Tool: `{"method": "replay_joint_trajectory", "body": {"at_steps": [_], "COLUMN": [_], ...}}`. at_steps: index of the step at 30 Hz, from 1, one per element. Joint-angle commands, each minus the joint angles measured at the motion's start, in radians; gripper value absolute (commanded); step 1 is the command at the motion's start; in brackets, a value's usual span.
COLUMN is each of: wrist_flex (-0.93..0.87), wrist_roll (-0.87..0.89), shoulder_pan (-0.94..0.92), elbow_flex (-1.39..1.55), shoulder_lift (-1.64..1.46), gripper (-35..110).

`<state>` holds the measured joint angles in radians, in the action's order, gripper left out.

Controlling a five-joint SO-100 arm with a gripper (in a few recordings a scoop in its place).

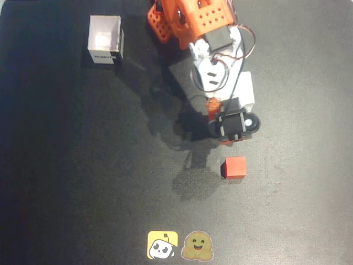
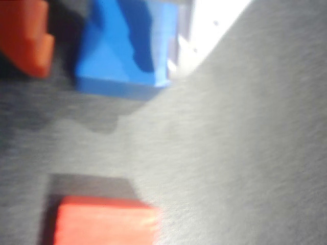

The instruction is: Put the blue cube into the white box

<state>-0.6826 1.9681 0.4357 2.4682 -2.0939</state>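
Blue cube [image 2: 125,48] between fingers [image 2: 25,35], red cube [image 2: 104,222] near.

A dark, matte black desk [image 1: 66,182] spreads across the overhead view, its surface faintly speckled. Light falls from above and casts soft shadows near the middle. Two cartoon stickers, one yellow [image 1: 162,245] and one brown [image 1: 198,246], lie at the bottom edge.
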Motion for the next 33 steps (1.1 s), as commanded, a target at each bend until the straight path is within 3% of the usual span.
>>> {"method": "replay_joint_trajectory", "body": {"at_steps": [1, 33], "wrist_flex": [-0.005, -0.006], "wrist_roll": [0.02, 0.127], "shoulder_pan": [0.017, 0.117], "elbow_flex": [-0.008, 0.025], "shoulder_lift": [-0.018, 0.002], "gripper": [20, 26]}}
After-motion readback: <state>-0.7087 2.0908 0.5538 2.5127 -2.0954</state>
